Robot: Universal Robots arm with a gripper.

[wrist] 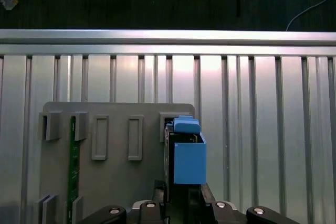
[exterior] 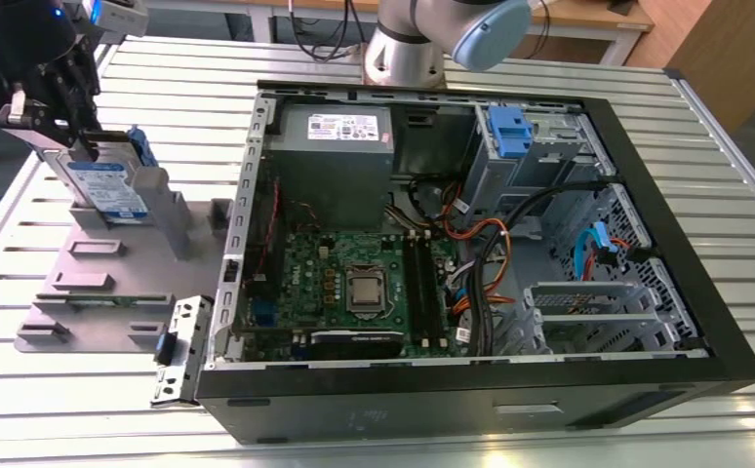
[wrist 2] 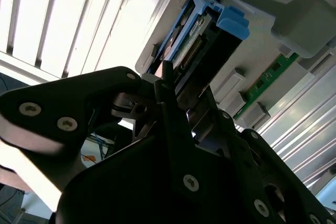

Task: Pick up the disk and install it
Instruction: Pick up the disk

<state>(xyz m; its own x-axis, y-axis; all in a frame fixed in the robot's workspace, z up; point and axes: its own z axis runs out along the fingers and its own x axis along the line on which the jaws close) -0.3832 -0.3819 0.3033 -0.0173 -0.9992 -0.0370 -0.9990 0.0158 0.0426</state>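
Disk (exterior: 107, 187) and hand (exterior: 81, 144) sit together at the far corner of the grey holder plate (exterior: 104, 292), on the exterior view's left. From here I see the hand come down over the top edge of the disk, which stands upright on its edge in one of the plate's slots, label side facing the exterior camera. The hand is pinching the disk, not just straddling it. In the second wrist view the hand (wrist 2: 184, 93) lines up along the disk (wrist 2: 190, 45), and the blue bracket tab (wrist 2: 231, 22) sticks out at the disk's far end. In the first wrist view I look straight down the hand (wrist: 181, 192) onto the disk (wrist: 188, 158), blue bracket uppermost, seated in a slot near one edge of the holder plate (wrist: 115, 182). A narrow green circuit board (wrist: 73, 166) stands in another slot, well apart from the disk. The plate lies flat on the slatted metal table (exterior: 78, 409). Just beside the plate, toward the exterior view's right, the open computer case (exterior: 690, 292) lies on its side, with the motherboard (exterior: 351, 283), the grey power supply (exterior: 332, 156) and a drive cage with a blue tab (exterior: 514, 132) showing inside. A loose metal bracket (exterior: 176, 351) lies on the table between plate and case. The arm's base (exterior: 411, 49) stands behind the case.
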